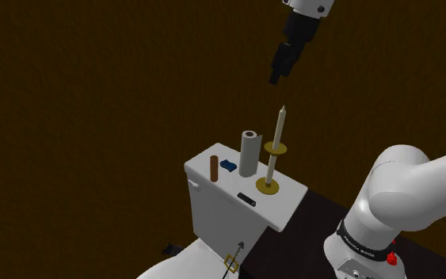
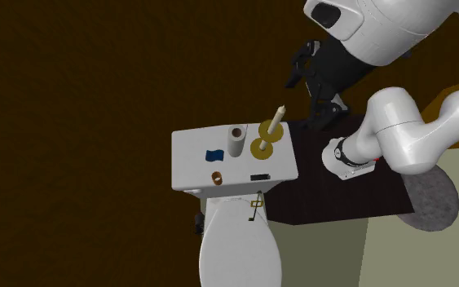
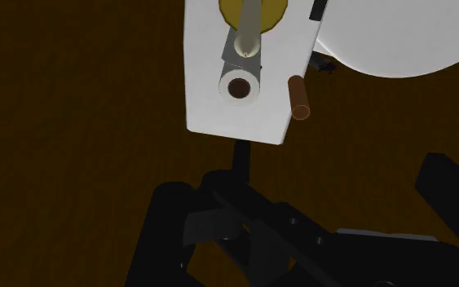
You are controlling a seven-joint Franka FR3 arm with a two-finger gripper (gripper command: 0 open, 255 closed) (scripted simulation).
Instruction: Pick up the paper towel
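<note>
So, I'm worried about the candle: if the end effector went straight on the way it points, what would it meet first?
Probably the top of the paper towel, not the candle beside it; the end effector hangs well above, so depth is unclear.

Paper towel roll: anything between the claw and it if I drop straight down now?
Nothing covers the paper towel roll; the claw hangs high above it. But a tall candle stands close beside it on the toilet tank lid, tip higher than the roll's top, and might foul a finger.
</note>
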